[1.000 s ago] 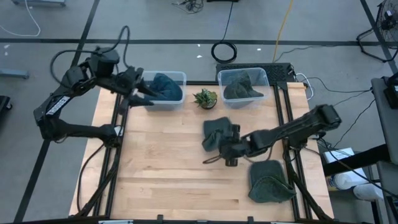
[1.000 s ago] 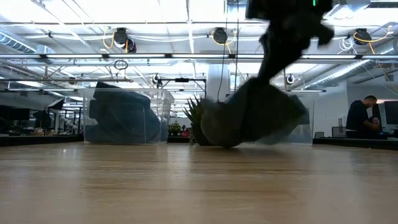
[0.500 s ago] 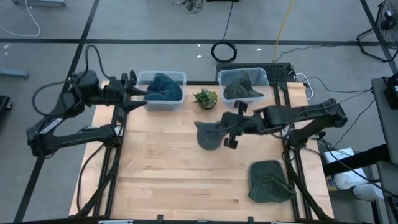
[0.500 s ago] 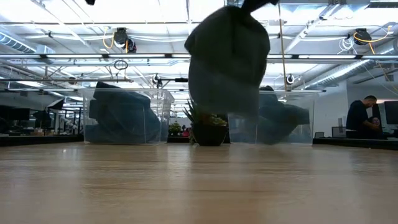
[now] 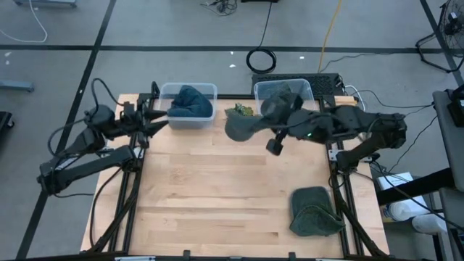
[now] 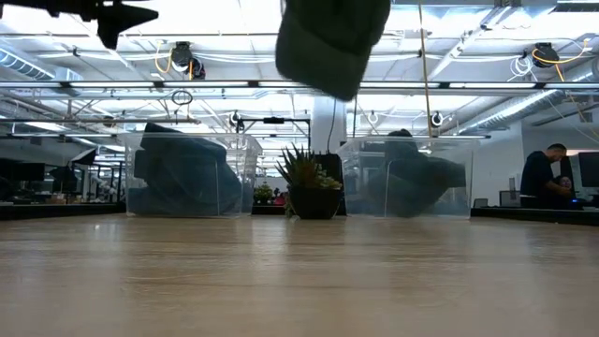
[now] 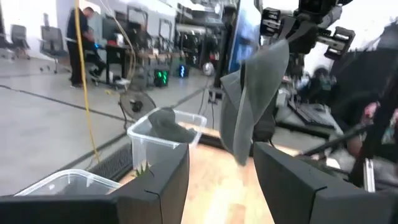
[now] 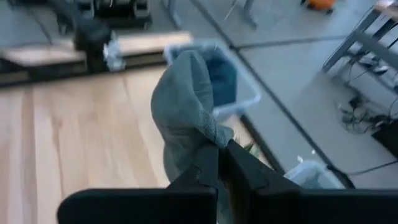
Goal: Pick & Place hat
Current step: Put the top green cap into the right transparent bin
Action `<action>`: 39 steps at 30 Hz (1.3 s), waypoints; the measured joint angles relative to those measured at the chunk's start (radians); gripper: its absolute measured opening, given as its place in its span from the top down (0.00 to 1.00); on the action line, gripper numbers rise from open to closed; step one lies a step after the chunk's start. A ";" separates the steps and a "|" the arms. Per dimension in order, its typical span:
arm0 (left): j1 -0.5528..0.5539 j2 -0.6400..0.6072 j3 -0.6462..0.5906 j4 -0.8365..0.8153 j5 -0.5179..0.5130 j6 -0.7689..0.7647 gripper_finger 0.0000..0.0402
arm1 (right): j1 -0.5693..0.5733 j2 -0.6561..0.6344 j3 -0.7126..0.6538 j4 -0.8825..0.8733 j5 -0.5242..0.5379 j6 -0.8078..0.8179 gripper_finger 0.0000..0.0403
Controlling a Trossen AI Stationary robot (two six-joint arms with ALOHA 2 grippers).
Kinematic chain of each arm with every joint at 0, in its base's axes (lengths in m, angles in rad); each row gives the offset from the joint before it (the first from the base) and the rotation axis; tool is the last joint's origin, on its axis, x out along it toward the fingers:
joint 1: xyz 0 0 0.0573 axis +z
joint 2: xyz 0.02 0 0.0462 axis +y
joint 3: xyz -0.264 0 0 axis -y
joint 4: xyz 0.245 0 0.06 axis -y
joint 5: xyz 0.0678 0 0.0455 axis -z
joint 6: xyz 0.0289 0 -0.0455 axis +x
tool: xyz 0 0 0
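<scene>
High view: right hand (image 5: 270, 125) aloft, hat (image 5: 242, 128) pinched.

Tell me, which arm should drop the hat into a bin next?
The right arm, probably. Its gripper is already shut on the hat, lifted high near the bins at the table's back. The left gripper is empty beside the left bin.

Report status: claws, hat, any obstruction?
Right claw shut on hat, airborne near plant. Left claw open, idle by left bin. Nothing blocking.
</scene>
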 joint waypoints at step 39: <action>-0.001 -0.321 -0.312 -0.008 -0.303 -0.143 0.54 | -0.467 0.040 0.227 -0.074 0.214 0.171 1.00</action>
